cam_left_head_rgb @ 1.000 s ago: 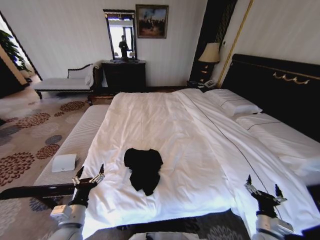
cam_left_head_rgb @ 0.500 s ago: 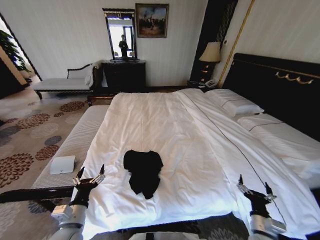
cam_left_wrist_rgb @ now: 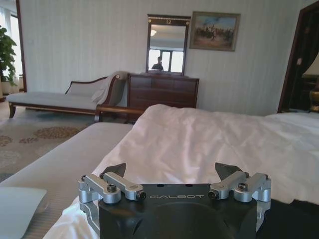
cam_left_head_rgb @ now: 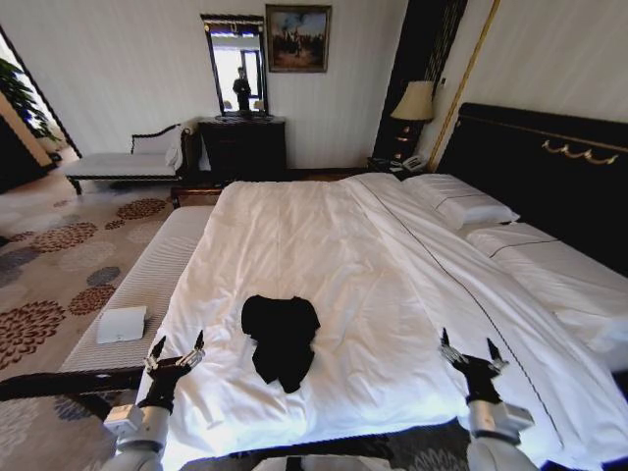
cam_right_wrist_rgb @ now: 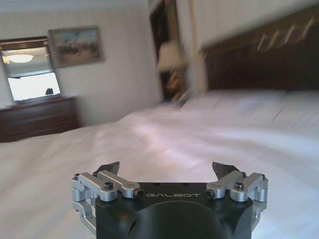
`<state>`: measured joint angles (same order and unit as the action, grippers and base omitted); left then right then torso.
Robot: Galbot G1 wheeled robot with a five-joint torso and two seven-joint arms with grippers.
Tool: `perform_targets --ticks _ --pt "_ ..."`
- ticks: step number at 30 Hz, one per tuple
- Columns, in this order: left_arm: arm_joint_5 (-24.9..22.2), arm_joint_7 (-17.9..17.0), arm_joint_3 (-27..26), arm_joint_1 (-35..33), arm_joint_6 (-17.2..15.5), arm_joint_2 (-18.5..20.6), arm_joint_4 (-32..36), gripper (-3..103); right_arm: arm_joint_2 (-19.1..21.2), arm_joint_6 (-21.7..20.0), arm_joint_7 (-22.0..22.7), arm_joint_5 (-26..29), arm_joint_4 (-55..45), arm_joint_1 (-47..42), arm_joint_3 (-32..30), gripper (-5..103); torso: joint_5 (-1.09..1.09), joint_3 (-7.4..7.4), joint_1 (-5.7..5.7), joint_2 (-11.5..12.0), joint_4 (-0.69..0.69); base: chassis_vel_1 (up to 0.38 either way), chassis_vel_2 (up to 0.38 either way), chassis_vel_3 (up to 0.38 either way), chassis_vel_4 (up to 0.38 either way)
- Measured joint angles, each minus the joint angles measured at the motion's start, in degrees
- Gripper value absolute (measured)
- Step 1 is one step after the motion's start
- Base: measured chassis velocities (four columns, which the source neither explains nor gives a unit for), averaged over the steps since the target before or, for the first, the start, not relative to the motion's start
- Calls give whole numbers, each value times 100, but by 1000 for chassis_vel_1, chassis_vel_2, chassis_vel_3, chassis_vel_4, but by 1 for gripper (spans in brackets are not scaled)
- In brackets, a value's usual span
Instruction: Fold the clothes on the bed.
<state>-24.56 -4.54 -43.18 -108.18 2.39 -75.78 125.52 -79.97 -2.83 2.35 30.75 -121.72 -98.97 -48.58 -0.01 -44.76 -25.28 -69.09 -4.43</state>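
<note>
**Bed, one shirt, unfolded — both grippers empty**

- T-shirt (cam_left_head_rgb: pixel 282 336): black, spread out loosely on the white duvet near the foot of the bed (cam_left_head_rgb: pixel 392 265); sleeves out to the sides, so folding appears not yet begun.
- Left gripper (cam_left_head_rgb: pixel 175 349): fingers spread, grasping nothing; raised at the bed's left edge, near the shirt.
- Right gripper (cam_left_head_rgb: pixel 472 354): fingers spread, empty; over the duvet, well apart from the shirt. The pair flanks the shirt, likely for a two-sided approach.
- White box (cam_left_head_rgb: pixel 121 324): on the striped bench (cam_left_head_rgb: pixel 157 270), beside the bed.
</note>
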Motion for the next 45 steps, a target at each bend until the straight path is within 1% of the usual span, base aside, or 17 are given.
perform_targets --ticks 1,2,4,7,8,9,13,17,18,19,20,22,24,30,39,43,45 --pt "0 0 -18 -12 -1 -2 -41 100 200 -609 68 788 -165 183 194 100 0 0 0 0 1 0 0 0 0" --pt "0 0 -18 -12 -1 -2 -41 100 200 -609 68 788 -165 183 194 100 0 0 0 0 1 0 0 0 0" --pt "2 -1 -41 -37 -2 -16 -66 100 400 -1223 184 1671 -231 504 410 100 1 0 0 0 3 0 0 0 0" --pt "77 -3 -49 -98 0 -115 -47 100 687 -1904 283 2544 -95 1045 812 100 0 0 0 0 2 0 0 0 0" --pt "115 -2 -48 -119 9 -155 -27 100 787 -2023 275 2681 19 1198 958 100 0 0 0 0 3 0 0 0 0" --pt "115 -2 -48 -119 9 -155 -27 100 787 -2023 275 2681 19 1198 958 100 0 0 0 0 3 0 0 0 0" --pt "271 14 -48 -231 73 -314 55 100 1094 -2241 137 2854 650 1814 1637 100 2 -1 0 0 2 0 0 0 0" --pt "329 17 -49 -263 79 -355 61 100 1152 -2334 115 2972 956 2164 1989 100 0 0 0 1 1 0 0 0 0" --pt "386 17 -52 -288 79 -378 61 100 1017 -2505 136 2994 1561 2944 2763 100 1 0 0 0 0 0 0 0 0" --pt "405 13 -49 -287 68 -389 61 100 936 -2525 165 2969 1829 3230 3010 100 3 -1 0 1 4 0 0 0 0" --pt "405 13 -49 -287 68 -389 61 100 936 -2525 165 2969 1829 3230 3010 100 3 -1 0 1 4 0 0 0 0" --pt "490 -18 1 -268 3 -420 98 100 771 -2537 203 2946 2574 3881 3496 100 0 -1 -1 2 4 0 0 0 0" --pt "516 -45 13 -261 -33 -449 133 100 725 -2537 202 2939 2978 4173 3711 100 0 -1 -1 2 3 0 0 0 0" --pt "604 -70 -3 -283 -61 -549 182 100 705 -2429 34 2814 3928 4677 4030 100 0 0 -1 1 1 0 0 0 0" --pt "709 -156 65 -225 -140 -550 251 100 534 -2317 -102 2801 4401 4893 4056 103 1 0 -1 1 1 0 0 0 0" --pt "711 -176 65 -214 -156 -556 276 100 504 -2319 -129 2782 4440 4911 4065 98 1 0 0 1 1 0 0 0 0" --pt "711 -177 54 -214 -156 -576 278 100 502 -2322 -146 2765 4451 4909 4079 89 0 0 0 0 1 0 0 0 0"
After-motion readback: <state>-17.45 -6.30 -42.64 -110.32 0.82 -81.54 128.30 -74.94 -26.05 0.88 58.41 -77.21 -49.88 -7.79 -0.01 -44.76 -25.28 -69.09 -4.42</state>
